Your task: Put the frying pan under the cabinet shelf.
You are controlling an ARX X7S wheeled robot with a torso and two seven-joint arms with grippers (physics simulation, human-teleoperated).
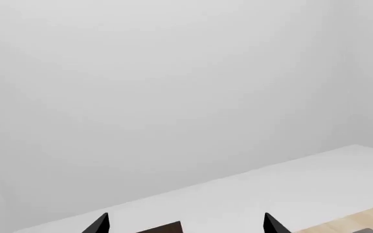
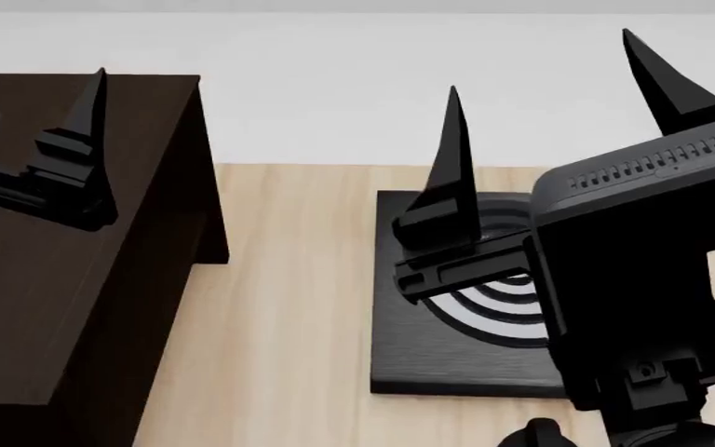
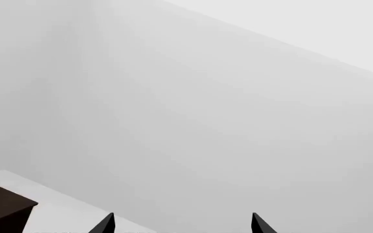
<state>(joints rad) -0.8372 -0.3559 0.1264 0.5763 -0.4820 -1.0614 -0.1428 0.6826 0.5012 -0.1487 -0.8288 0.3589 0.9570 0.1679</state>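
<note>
— Where are our hands?

— Both are raised with the fingers pointing up. Our right hand (image 2: 544,88) hangs over the square black burner plate (image 2: 457,354), its two fingers spread wide apart with nothing between them. Our left hand (image 1: 185,223) is above the cabinet shelf (image 2: 72,279); the head view shows only one of its fingers (image 2: 88,112), but the left wrist view shows two tips well apart and empty.

— And the frying pan?

— We cannot find it in any of the three views. The right arm covers much of the burner plate, so whatever lies behind it is hidden from us.

— The cabinet shelf?

— It stands on the pale wooden bench (image 2: 283,307), at the left of the head view, with the burner plate to its right and bare wood between them. A white wall (image 3: 206,121) fills both wrist views.
</note>
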